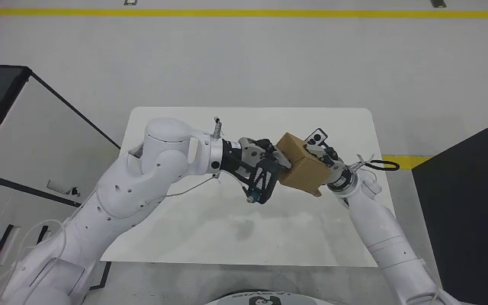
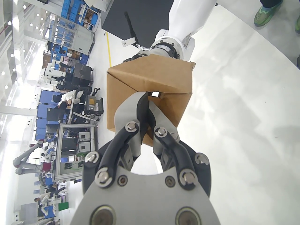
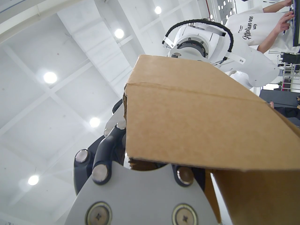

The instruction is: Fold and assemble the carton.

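A brown cardboard carton (image 1: 301, 164) hangs tilted above the right half of the white table (image 1: 229, 229), held between both arms. My left gripper (image 1: 278, 168) comes at it from the left. In the left wrist view this gripper (image 2: 146, 98) is shut, pinching a flap edge at the carton's (image 2: 150, 78) near end. My right gripper (image 1: 326, 164) is at the carton's far right side. In the right wrist view a carton (image 3: 187, 122) wall runs down between the gripper's fingers (image 3: 110, 139) and covers the tips.
A black panel (image 1: 457, 183) stands off the table's right edge. A black-framed stand (image 1: 30, 114) is off the left side. Bare tabletop lies in front of and behind the carton. A yellow floor line (image 1: 244, 12) runs far behind.
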Action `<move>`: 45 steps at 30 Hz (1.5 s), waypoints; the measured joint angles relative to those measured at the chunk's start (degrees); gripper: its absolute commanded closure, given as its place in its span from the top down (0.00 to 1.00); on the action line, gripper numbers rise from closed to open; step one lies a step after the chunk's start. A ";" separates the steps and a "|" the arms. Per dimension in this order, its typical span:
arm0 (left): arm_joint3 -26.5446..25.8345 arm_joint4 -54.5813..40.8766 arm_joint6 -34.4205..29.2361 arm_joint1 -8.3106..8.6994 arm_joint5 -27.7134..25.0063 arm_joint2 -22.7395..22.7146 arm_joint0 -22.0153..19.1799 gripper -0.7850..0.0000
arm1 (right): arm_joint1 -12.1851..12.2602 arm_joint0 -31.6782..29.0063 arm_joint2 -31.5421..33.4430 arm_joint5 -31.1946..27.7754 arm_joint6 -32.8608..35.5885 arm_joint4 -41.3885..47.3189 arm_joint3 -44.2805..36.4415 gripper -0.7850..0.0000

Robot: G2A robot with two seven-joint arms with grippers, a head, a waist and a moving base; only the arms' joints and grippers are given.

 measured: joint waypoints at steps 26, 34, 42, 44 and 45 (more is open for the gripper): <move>1.07 -4.49 0.95 1.33 1.75 -7.32 2.16 0.35 | 0.00 -0.01 0.00 0.00 -0.01 0.00 -0.02 0.00; 1.72 -7.60 -0.26 1.80 2.59 -10.82 3.23 1.00 | 0.48 -0.96 2.21 -0.55 0.26 -1.06 -2.59 0.00; 0.17 -11.15 -1.08 3.36 2.37 -19.95 7.75 1.00 | 0.83 -0.02 3.94 0.06 6.85 0.22 -2.19 0.00; -2.35 -9.81 -1.77 3.57 0.78 -19.98 7.95 1.00 | 0.83 0.03 3.97 0.08 6.84 0.20 -2.13 0.00; -2.82 -9.24 -1.90 3.58 0.50 -19.82 7.89 1.00 | 0.84 0.03 3.98 0.08 6.81 0.19 -2.13 0.00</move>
